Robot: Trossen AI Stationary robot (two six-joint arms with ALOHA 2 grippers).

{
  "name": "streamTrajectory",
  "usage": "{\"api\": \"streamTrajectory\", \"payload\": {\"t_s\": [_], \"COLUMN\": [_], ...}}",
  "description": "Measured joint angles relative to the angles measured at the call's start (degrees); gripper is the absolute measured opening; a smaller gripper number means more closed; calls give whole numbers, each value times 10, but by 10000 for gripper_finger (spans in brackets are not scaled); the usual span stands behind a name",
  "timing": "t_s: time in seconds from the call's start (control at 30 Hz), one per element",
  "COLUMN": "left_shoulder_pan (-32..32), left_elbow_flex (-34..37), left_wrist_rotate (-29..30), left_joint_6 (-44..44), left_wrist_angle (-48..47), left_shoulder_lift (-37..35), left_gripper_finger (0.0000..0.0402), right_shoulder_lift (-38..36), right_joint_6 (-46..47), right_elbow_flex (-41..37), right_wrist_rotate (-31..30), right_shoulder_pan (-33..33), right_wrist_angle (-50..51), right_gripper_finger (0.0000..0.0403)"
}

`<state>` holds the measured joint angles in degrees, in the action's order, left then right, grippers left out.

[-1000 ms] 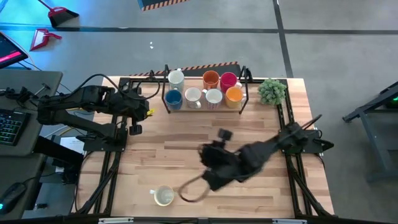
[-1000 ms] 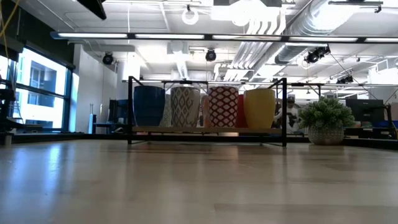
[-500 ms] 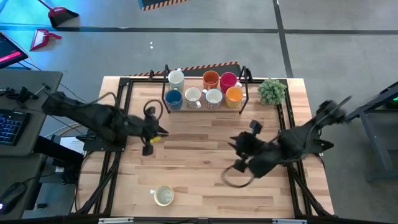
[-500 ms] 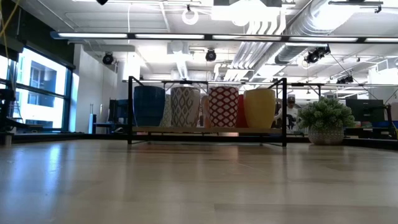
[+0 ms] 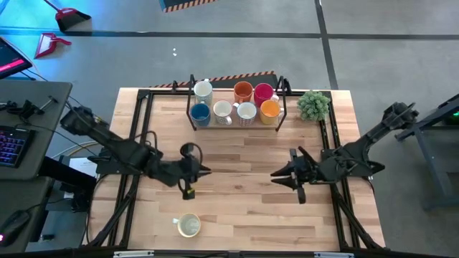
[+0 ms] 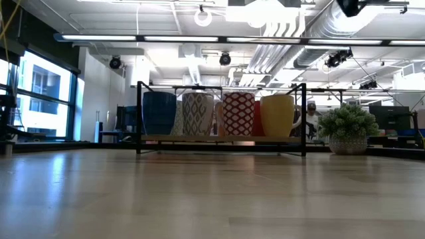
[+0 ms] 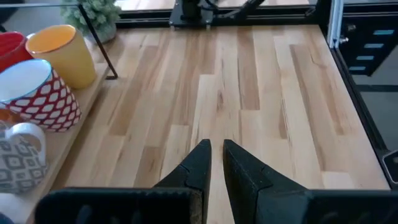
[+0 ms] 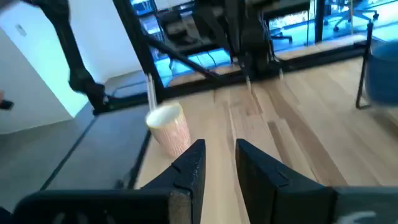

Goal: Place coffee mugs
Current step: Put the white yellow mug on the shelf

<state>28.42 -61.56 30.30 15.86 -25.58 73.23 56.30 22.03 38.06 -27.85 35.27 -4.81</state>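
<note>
Seven mugs stand on the black rack (image 5: 235, 123) at the far edge: blue (image 5: 200, 112), yellow-orange (image 5: 270, 109), darker orange (image 5: 243, 91), red (image 5: 263, 92) and three white ones. The eighth, a cream mug (image 5: 188, 226), stands upright alone near the near edge and also shows in the right wrist view (image 8: 168, 127). My left gripper (image 5: 204, 171) hovers shut over the middle of the table, well short of that mug. My right gripper (image 5: 276, 174) faces it from the right, its fingers (image 8: 193, 158) a narrow gap apart and holding nothing.
A small green potted plant (image 5: 313, 104) stands right of the rack, also visible in the low view (image 6: 348, 129). Black frame rails run along the table's left (image 5: 133, 179) and right (image 5: 337, 193) sides. Bare wood lies between the rack and the lone mug.
My right gripper has drawn back from beside the lone cream mug toward the table's right and has turned level. My left gripper has travelled from the far left, beside the rack, toward the table's middle and near edge. The cream mug has stayed where it stood.
</note>
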Motion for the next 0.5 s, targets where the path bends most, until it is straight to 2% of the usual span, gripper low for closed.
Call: {"api": "streamTrajectory", "payload": {"t_s": [0.27,0.37,0.5], "left_shoulder_pan": [17,16,24], "left_elbow_flex": [0,0,0], "left_wrist_rotate": [32,19,-31], "left_joint_6": [52,82,96], "left_wrist_angle": [-34,-33,-46], "left_shoulder_lift": [37,46,51], "left_gripper_finger": [30,30,30], "right_shoulder_lift": [-3,-3,-4], "right_joint_6": [30,31,39], "right_elbow_flex": [-97,-109,-109], "right_wrist_rotate": [-1,-9,-27], "right_shoulder_pan": [-2,-11,-28], "right_wrist_angle": [-41,-45,-43], "right_gripper_finger": [78,78,78]}}
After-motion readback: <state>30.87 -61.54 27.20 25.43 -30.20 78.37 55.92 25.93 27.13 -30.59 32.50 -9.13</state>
